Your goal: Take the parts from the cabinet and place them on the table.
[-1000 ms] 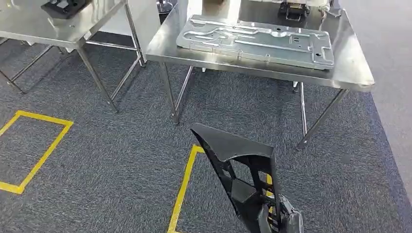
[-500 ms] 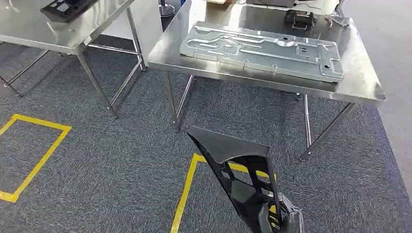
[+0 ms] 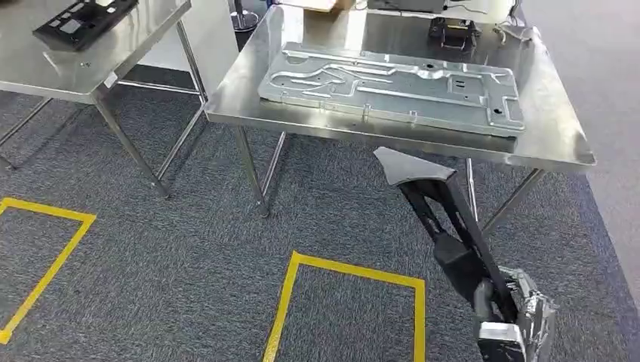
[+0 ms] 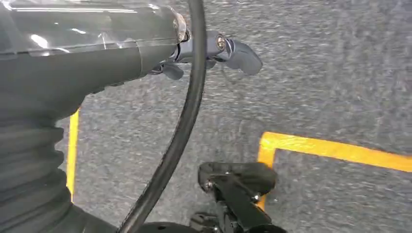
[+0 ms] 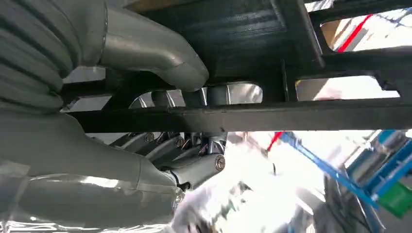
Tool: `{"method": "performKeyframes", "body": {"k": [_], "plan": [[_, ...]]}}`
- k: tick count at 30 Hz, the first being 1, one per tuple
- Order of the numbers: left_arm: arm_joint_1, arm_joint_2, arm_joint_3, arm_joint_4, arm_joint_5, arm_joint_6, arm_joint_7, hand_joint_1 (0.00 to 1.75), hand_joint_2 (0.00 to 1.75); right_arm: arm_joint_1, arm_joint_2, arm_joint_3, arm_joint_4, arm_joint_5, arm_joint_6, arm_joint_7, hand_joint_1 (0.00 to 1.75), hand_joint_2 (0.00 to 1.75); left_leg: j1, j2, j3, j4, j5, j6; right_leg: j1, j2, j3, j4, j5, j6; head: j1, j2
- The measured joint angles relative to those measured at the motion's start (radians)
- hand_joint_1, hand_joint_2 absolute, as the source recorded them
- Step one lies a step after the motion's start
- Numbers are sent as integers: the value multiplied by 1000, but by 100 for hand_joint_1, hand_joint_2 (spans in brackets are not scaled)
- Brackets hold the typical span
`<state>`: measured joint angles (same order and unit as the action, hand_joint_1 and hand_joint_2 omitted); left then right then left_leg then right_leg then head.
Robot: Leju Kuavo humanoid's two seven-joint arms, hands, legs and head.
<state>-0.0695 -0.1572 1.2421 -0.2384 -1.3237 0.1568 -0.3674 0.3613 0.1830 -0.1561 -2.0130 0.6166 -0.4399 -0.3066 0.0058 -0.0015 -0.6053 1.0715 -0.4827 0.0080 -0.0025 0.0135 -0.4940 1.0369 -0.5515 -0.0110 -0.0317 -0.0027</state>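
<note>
Black ribbed plastic forms one long openwork part [image 3: 445,222], gripped low by the right hand [image 3: 513,317], its tip reaching up just before the nearer of two steel tables [image 3: 555,113], which carries one embossed grey metal panel [image 3: 392,87]. Left wrist: left hand [image 4: 214,51] empty, fingers open over grey carpet [image 4: 330,87]. Right wrist: thumb and fingers [image 5: 160,58] clamp the part's bars.

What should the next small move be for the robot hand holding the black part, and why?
Probably lift the black part higher and carry it forward. The right robot hand holds it below the steel table's edge, its tip just under the rim, near the metal plate.
</note>
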Motion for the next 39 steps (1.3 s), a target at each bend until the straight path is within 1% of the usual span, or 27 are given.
{"method": "performKeyframes", "body": {"k": [1,2,3,5,6,8,10,11,12,14,16,17,19,20,22,24,25,26,27,28,29,30,32,34,36,37,39], "plan": [[-4,1,-2,1,-5,-5,1,0,175,-24,-23,-23,2,39,-10,29,175,175,-3,-2,7,-1,-26,3,-3,5,-2,-4,-6,11,0,0],[-4,1,-5,1,-7,-7,1,0,175,-45,-44,-46,5,87,-18,61,175,175,-5,-2,12,-9,-9,10,-5,5,11,-10,-6,18,-1,0],[-5,3,-10,1,-12,-9,2,0,175,-69,-71,-73,16,151,-32,95,175,175,-2,-4,23,-21,-1,21,-3,5,8,16,18,28,0,0],[-10,3,-21,2,-21,-11,3,0,175,-126,-131,-111,47,268,-51,151,175,175,2,-3,53,-41,7,31,-9,-2,0,47,12,38,0,0],[-13,3,-25,2,-24,-11,6,0,175,-163,-160,-126,70,323,-62,172,175,175,3,-3,59,-44,5,34,-10,-3,-30,89,-1,45,0,0],[-19,5,-29,2,-33,-11,16,0,175,-216,-214,-151,126,428,-77,207,175,175,3,-2,63,-44,-4,37,-14,-5,-121,210,-61,57,0,0],[-19,5,-36,2,-37,-11,18,0,175,-245,-248,-159,172,481,-85,221,175,175,3,-4,73,-44,-16,36,-16,-7,-184,257,-83,54,0,0],[-18,5,-40,2,-38,-11,19,0,175,-256,-264,-160,189,487,-85,223,175,175,4,-6,82,-44,-24,34,-20,-8,-189,230,-59,56,0,0],[-17,5,-44,2,-39,-13,20,0,175,-267,-275,-162,201,501,-86,227,175,175,4,-7,95,-44,-34,31,-22,-9,-176,166,-13,59,0,0],[-16,5,-50,3,-43,-14,23,0,175,-285,-296,-164,224,580,-90,254,175,175,5,-7,111,-45,-54,22,-24,-14,-139,16,119,57,0,0],[-23,5,-53,3,-51,-14,29,0,175,-316,-321,-161,268,672,-87,280,175,175,4,-9,125,-48,-65,8,-9,-19,-145,17,86,42,2,0],[-24,5,-56,3,-52,-15,32,0,175,-334,-336,-157,291,722,-80,294,175,175,3,-6,130,-57,-75,-1,-9,-17,-140,14,102,32,2,0],[-30,6,-63,3,-56,-16,34,0,175,-389,-372,-139,348,797,-74,313,175,175,-1,-5,146,-40,-64,-12,-15,-11,-120,10,92,13,1,0],[-35,7,-68,3,-58,-16,35,0,175,-410,-386,-128,372,816,-72,320,175,175,1,-4,127,0,-58,-15,-17,-11,-110,3,88,6,1,0],[-45,7,-73,3,-58,-20,35,0,175,-446,-407,-115,404,827,-69,328,175,175,2,-4,36,138,-61,-24,-16,-13,-92,1,72,-5,1,0],[-43,7,-74,3,-58,-21,35,0,175,-463,-416,-101,431,832,-70,331,175,175,2,-3,-61,251,-136,-20,-11,-13,-69,1,50,-9,0,0],[-40,7,-75,3,-58,-21,35,0,175,-465,-420,-96,440,833,-70,331,175,175,1,-4,-90,265,-158,-18,-9,-13,-56,1,39,-11,0,0],[-36,7,-75,3,-58,-21,35,0,175,-465,-423,-92,447,833,-70,331,175,175,0,-4,-105,247,-159,-14,-6,-13,-40,1,28,-11,0,0],[-34,7,-75,3,-58,-21,35,0,175,-467,-428,-87,453,836,-70,333,175,175,-6,-4,-105,194,-135,-5,-2,-12,-21,0,13,-11,0,0],[-33,7,-75,3,-59,-21,35,0,175,-470,-430,-82,458,843,-70,334,175,175,-9,-4,-97,128,-85,6,2,-13,-3,0,0,-12,0,0],[-32,8,-75,3,-60,-21,34,0,175,-475,-434,-74,463,854,-68,338,175,175,-17,-4,-89,46,11,26,6,-13,12,-1,-15,-12,0,0],[-25,15,-76,3,-63,-20,34,0,175,-486,-436,-65,474,866,-66,341,175,175,-29,-12,-91,7,107,40,6,-12,23,1,-25,-11,2,0],[-24,13,-80,6,-73,-17,31,0,175,-503,-439,-42,491,889,-58,349,175,175,-30,-8,-70,0,85,36,5,-2,37,-12,-42,3,1,0],[-21,12,-88,7,-82,-11,26,0,175,-510,-450,-29,496,905,-57,355,175,175,-31,-6,-48,-22,76,46,4,-3,50,2,-18,13,1,0],[-17,5,-101,8,-95,-5,21,0,175,-521,-458,-16,502,921,-55,363,175,175,-20,-9,-1,-57,72,50,0,-7,6,93,7,21,1,0],[-12,4,-104,9,-104,-1,20,0,175,-525,-465,-11,502,929,-53,367,175,175,-19,-10,12,-64,66,55,-3,-7,-41,159,0,27,1,0],[-2,-3,-116,10,-121,10,17,0,175,-518,-477,-6,501,931,-51,373,175,175,-13,-13,35,-69,46,49,-12,-7,-129,247,-68,42,1,0]]}}
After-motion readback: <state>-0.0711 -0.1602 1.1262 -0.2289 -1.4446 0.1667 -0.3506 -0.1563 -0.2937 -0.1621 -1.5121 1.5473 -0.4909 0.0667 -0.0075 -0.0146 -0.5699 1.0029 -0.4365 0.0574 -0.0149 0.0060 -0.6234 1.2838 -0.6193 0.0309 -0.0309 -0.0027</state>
